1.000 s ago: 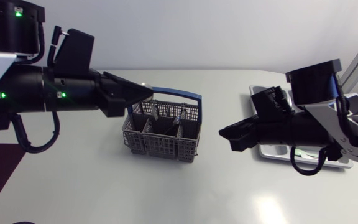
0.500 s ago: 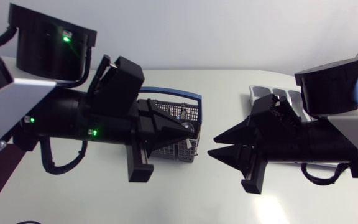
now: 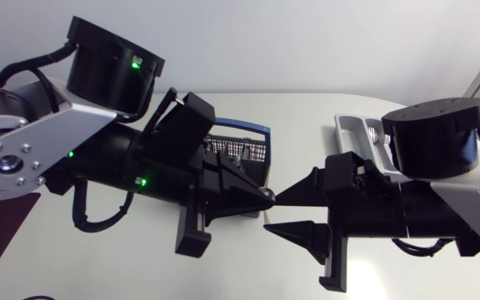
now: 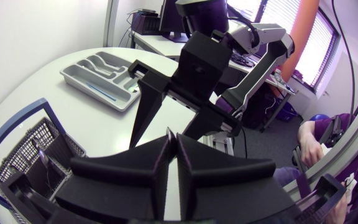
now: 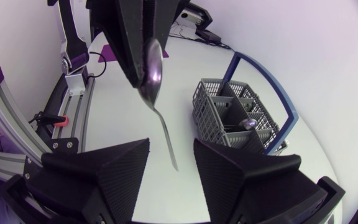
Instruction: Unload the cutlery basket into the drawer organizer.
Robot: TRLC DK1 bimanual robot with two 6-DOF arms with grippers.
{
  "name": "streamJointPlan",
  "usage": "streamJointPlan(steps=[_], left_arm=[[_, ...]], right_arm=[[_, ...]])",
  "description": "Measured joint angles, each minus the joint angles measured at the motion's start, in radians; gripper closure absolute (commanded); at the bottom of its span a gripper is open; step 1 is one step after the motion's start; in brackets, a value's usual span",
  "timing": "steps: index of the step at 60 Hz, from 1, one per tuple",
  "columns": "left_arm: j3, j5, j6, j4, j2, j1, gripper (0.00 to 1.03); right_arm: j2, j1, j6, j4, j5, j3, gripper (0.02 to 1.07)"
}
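My left gripper (image 3: 263, 198) hangs above the table just in front of the grey cutlery basket (image 3: 247, 152), shut on the bowl of a metal spoon (image 5: 154, 78). The spoon's handle points away from it, into the gap of my right gripper (image 3: 280, 212). In the right wrist view that gripper (image 5: 171, 148) is open, one finger on each side of the handle tip and clear of it. The left wrist view shows my left gripper (image 4: 173, 138) closed, with the right gripper (image 4: 160, 134) just ahead. The grey drawer organizer (image 3: 355, 127) lies at the right.
The basket (image 5: 241, 118) has a blue handle and several compartments, and another piece of cutlery (image 5: 251, 123) stands in it. The organizer (image 4: 98, 78) lies behind my right arm, partly covered by it in the head view.
Both arms have swung in to the middle of the table. The left gripper has come away from the basket with the spoon, and the right gripper's fingers have spread around the handle.
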State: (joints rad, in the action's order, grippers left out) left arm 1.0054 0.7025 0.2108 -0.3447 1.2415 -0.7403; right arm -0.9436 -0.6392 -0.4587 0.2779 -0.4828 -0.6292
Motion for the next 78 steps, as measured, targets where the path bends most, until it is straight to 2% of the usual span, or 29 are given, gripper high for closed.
streamJointPlan(steps=[10,18,22,26,33,36,43,46,54,61,67,78], left_arm=[[0.001,0.005,0.0,-0.014,0.011,-0.013,0.96],[0.002,0.008,0.0,-0.014,0.018,-0.014,0.96],[0.002,0.008,0.0,-0.014,0.018,-0.014,0.96],[0.002,0.008,0.0,-0.014,0.018,-0.014,0.96],[0.003,0.008,0.0,-0.014,0.018,-0.014,0.96],[0.003,0.008,0.0,-0.014,0.018,-0.014,0.92],[0.01,0.007,0.0,-0.017,0.022,-0.012,0.71],[0.017,0.008,0.0,-0.018,0.024,-0.006,0.57],[0.049,0.005,0.0,-0.018,0.025,0.015,0.38],[0.092,-0.016,-0.002,-0.014,0.025,0.04,0.32],[0.112,-0.043,-0.013,0.01,0.025,0.068,0.32],[0.117,-0.211,-0.027,0.023,0.031,0.125,0.32]], right_arm=[[-0.002,-0.004,-0.017,-0.026,-0.003,0.003,0.8],[-0.006,-0.019,-0.018,-0.028,-0.004,0.003,0.94],[-0.006,-0.025,-0.018,-0.028,-0.004,0.003,0.95],[-0.006,-0.028,-0.018,-0.028,-0.007,0.003,1.01],[-0.006,-0.031,-0.017,-0.026,-0.014,0.003,1.01],[-0.005,-0.034,-0.017,-0.025,-0.014,0.003,1.01],[-0.005,-0.036,-0.016,-0.016,-0.016,0.003,1.01],[-0.005,-0.039,-0.016,-0.016,-0.016,0.003,1.01],[-0.004,-0.039,-0.013,0.002,-0.011,0.008,1.01],[-0.001,-0.038,-0.013,0.018,-0.003,0.028,1.01],[0.017,-0.022,-0.013,0.047,0.016,0.045,1.01],[0.071,0.129,-0.045,0.087,0.047,0.064,1.01]])
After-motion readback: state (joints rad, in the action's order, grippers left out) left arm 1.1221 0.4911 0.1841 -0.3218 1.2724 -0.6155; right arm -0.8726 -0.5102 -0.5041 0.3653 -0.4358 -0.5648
